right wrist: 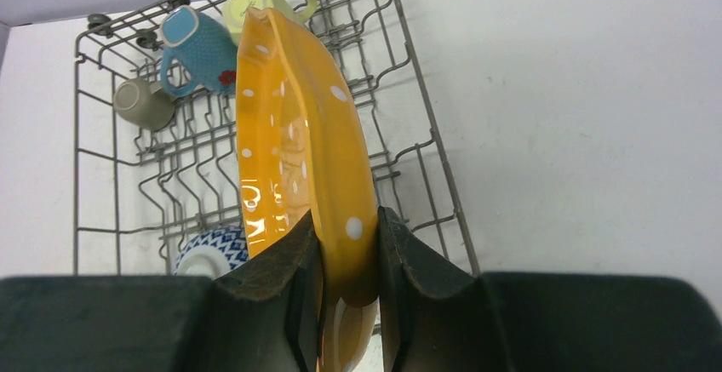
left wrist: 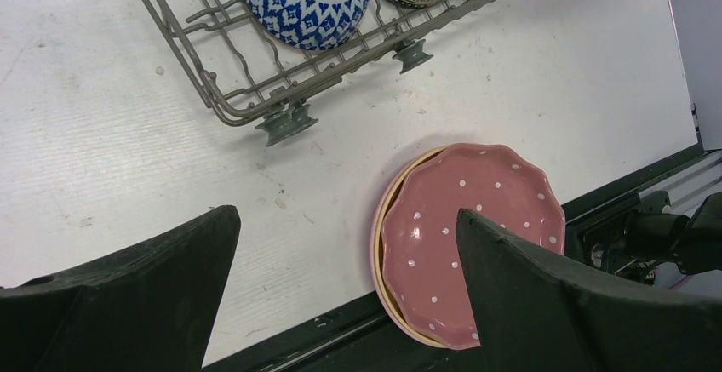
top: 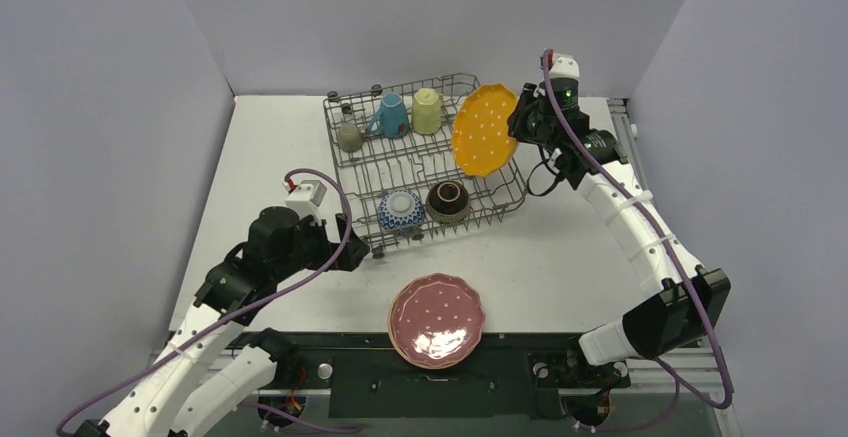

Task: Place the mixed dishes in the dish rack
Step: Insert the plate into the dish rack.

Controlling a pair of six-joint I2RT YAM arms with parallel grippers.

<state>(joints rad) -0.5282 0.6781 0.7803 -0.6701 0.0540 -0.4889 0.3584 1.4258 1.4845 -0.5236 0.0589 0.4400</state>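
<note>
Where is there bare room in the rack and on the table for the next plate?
Free: the dish rack's middle rows between the three mugs and two bowls; the table between rack and right arm. Crowded: the rack's right side, where the right gripper holds the orange plate, and the near edge around the stacked plates.

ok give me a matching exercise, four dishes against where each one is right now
Dishes: 1 orange plate; 2 dark pink plate; 3 blue mug; 4 dark brown bowl.
Places: a near row of the dish rack; b pinched in the right gripper; c on a plate stack on the table; d far row of the rack.
Pairs: 1-b, 2-c, 3-d, 4-a.
</note>
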